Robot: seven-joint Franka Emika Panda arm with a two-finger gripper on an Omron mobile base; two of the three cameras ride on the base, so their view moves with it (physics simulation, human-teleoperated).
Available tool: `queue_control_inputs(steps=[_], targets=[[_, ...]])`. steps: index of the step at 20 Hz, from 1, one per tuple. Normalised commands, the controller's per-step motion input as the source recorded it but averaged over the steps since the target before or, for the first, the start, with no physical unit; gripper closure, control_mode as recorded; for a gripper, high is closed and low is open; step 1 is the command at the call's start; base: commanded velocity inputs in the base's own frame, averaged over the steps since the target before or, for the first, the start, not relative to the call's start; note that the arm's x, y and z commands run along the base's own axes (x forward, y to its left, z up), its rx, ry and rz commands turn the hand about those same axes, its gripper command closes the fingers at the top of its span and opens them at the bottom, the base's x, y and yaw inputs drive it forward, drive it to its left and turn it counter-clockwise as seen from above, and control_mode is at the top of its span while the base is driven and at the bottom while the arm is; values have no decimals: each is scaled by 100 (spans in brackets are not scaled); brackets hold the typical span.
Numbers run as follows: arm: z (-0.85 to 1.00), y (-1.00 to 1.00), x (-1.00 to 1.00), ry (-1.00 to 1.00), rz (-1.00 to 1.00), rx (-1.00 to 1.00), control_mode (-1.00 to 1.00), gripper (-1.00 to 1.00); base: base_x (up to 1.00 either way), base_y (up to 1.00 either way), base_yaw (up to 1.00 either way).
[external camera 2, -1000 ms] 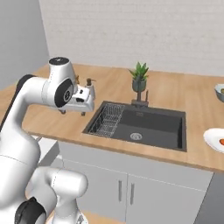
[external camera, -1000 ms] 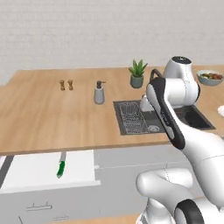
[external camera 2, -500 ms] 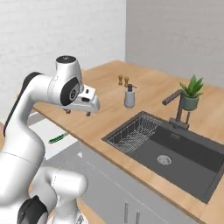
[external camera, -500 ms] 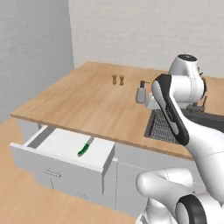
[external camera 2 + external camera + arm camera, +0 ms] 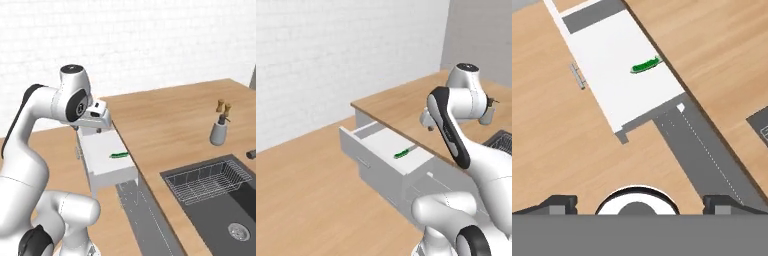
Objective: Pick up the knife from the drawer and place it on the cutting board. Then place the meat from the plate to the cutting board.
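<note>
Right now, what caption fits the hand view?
Open gripper looks down on the pulled-out drawer, the knife lying inside.

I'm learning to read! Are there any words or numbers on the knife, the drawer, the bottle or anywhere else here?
None: there is no text to read.
The knife, drawer and soap bottle are all plain.
The counter and wall carry no signs either.
</note>
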Motion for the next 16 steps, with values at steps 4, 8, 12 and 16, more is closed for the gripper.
queue_control_inputs(steps=[4,8,12,16], targets=[[0,0,0,0,0,0,100,-100,8,-79,59],[0,0,0,0,0,0,100,-100,12,-87,53],[0,0,0,0,0,0,100,-100,-31,-21,25],[0,0,0,0,0,0,100,-100,-1,0,0]])
